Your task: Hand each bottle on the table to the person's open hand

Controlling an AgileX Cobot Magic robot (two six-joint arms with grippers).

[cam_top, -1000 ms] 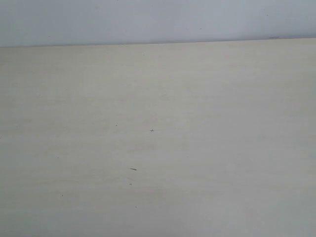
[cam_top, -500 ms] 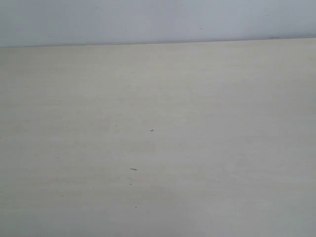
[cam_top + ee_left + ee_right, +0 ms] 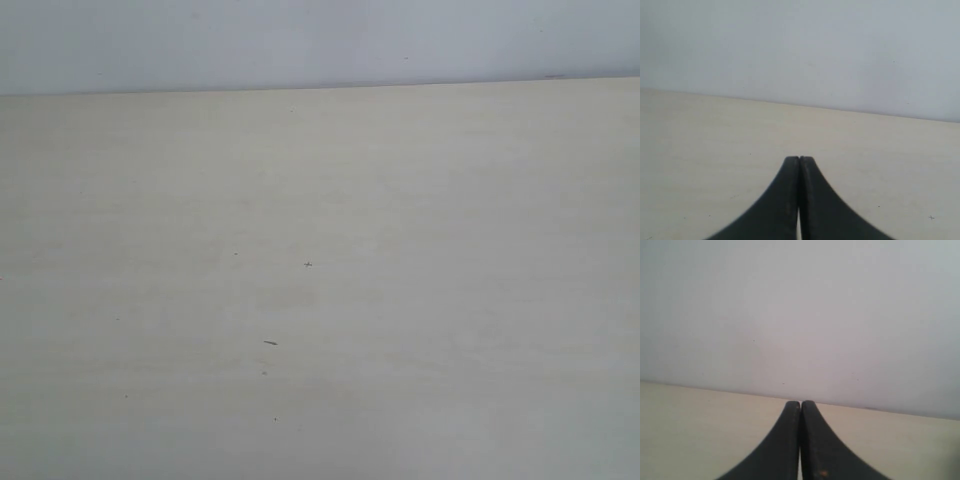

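Across the table (image 3: 450,300), you see no bottle.
Your left gripper (image 3: 799,159) and right gripper (image 3: 800,403) are pinched empty; reaching blind would miss.

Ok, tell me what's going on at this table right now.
Nothing is being handled at this moment. The left gripper and the right gripper are both shut with nothing between their fingers, each over the cream table and facing the pale wall. No bottle and no person's hand shows in any of the three views. The stretch of tabletop in sight carries only a few tiny dark specks.
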